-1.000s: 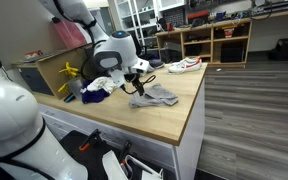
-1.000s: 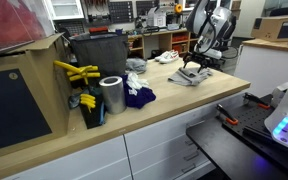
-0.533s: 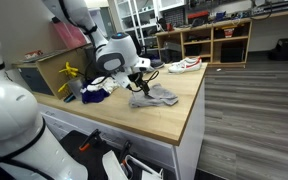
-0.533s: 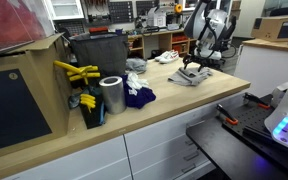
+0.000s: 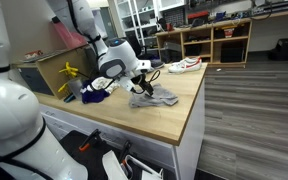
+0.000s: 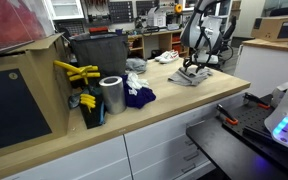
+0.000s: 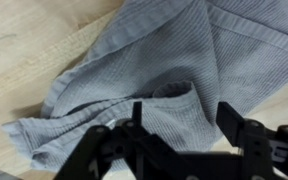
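Observation:
A crumpled grey cloth (image 7: 164,70) lies on the wooden counter, also seen in both exterior views (image 5: 154,97) (image 6: 189,77). My gripper (image 7: 184,120) hovers just above the cloth with its fingers spread apart and a raised fold of cloth between them. It holds nothing. In both exterior views the gripper (image 5: 140,80) (image 6: 194,66) points down over the cloth.
A dark blue cloth (image 6: 137,96) and a white cloth (image 5: 101,84) lie on the counter. A metal can (image 6: 111,95), yellow tools (image 6: 76,72) and a dark bin (image 6: 99,55) stand near them. A shoe (image 5: 186,65) rests at the counter's far end. The counter edge (image 5: 189,125) drops to the floor.
The arm has shifted slightly and lowered a little toward the grey cloth. The cloth has not moved.

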Motion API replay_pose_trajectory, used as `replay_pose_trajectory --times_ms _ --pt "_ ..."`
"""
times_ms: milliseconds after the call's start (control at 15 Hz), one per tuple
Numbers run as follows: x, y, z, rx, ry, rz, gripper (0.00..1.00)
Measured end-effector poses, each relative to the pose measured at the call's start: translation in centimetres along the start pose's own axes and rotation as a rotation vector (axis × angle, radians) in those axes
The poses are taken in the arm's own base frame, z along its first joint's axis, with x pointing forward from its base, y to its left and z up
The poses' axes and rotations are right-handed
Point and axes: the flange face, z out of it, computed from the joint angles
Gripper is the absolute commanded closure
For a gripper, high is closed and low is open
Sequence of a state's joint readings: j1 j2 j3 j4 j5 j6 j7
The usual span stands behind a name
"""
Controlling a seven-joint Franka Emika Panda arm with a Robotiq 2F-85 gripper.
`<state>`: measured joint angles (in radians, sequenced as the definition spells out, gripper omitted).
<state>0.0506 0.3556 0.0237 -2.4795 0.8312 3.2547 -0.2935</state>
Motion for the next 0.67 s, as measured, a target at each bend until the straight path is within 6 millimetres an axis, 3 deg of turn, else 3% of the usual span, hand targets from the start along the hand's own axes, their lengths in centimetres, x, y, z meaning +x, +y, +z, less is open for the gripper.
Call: replay_pose_trajectory --times_ms 400,667 --pt "-0.6 -0.9 1.9 -0.014 0.016 -0.014 0.98" --pt "-0.2 -1.6 1.6 -0.003 0.035 -0.016 0.99"
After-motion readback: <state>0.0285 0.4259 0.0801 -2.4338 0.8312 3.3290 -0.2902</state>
